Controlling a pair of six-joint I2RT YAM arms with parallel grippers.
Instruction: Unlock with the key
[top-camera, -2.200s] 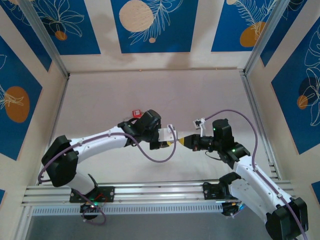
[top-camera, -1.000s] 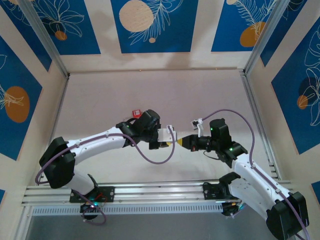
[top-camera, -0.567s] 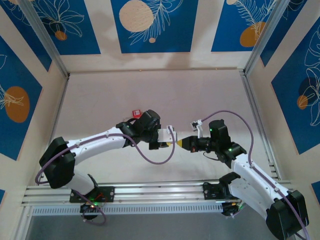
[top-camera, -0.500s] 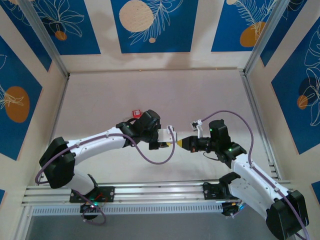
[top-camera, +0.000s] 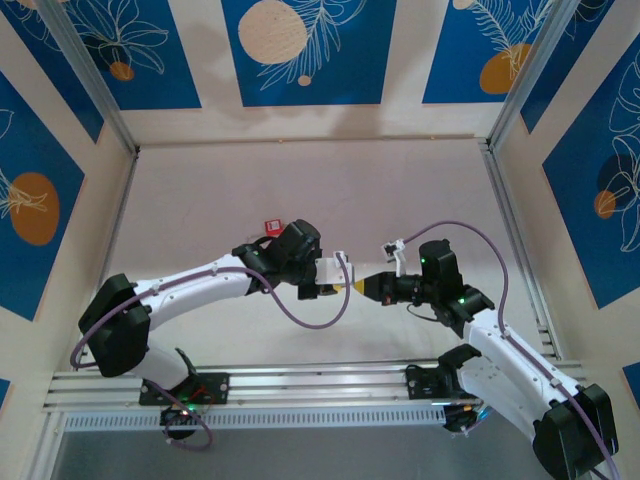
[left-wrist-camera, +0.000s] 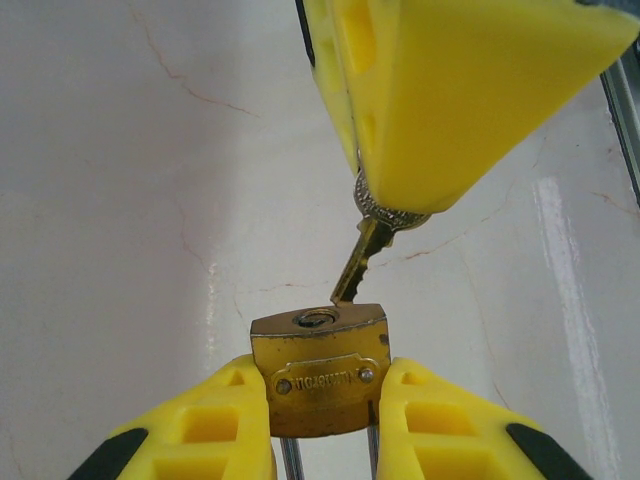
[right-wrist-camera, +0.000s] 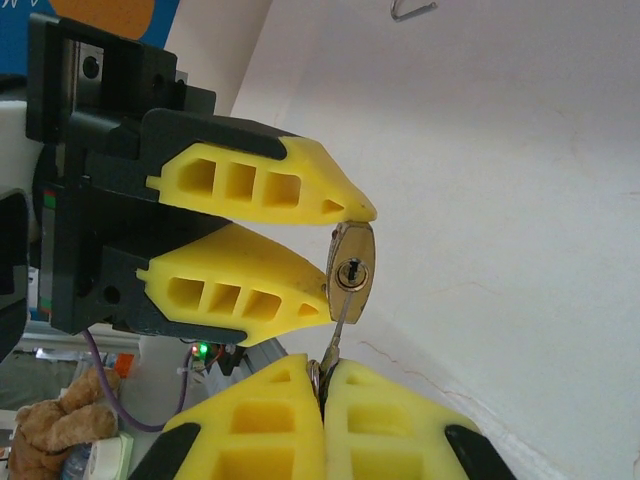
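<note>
On the pale table (top-camera: 300, 170), walled by blue-patterned panels: two white arms bent inward, wrists meeting nose to nose near the middle. In the left gripper (top-camera: 338, 282), clenched from both sides: a brass padlock (left-wrist-camera: 320, 365), keyhole face turned toward the opposite wrist. In the right gripper (top-camera: 364, 285), clamped tight by its head: the key (left-wrist-camera: 366, 250), yellow fingers (right-wrist-camera: 400, 420) pressed flat together around it. Against the view from about two seconds back: right wrist a touch closer to the left one, gap between the two fingertip pairs a shade narrower. Across the last second, next to nothing different. Key off the table, in the air between the two grippers, long axis running along the line from the right fingertips to the padlock, blade pointing at the keyhole face and slightly slanted to it. Tip touching that face right by the keyhole (right-wrist-camera: 350, 272) (in the slot or just beside it, cannot tell). Behind the left wrist, on the table, a small red object (top-camera: 270, 227). Farther off in the right wrist view, a small bent wire piece (right-wrist-camera: 413, 10).
</note>
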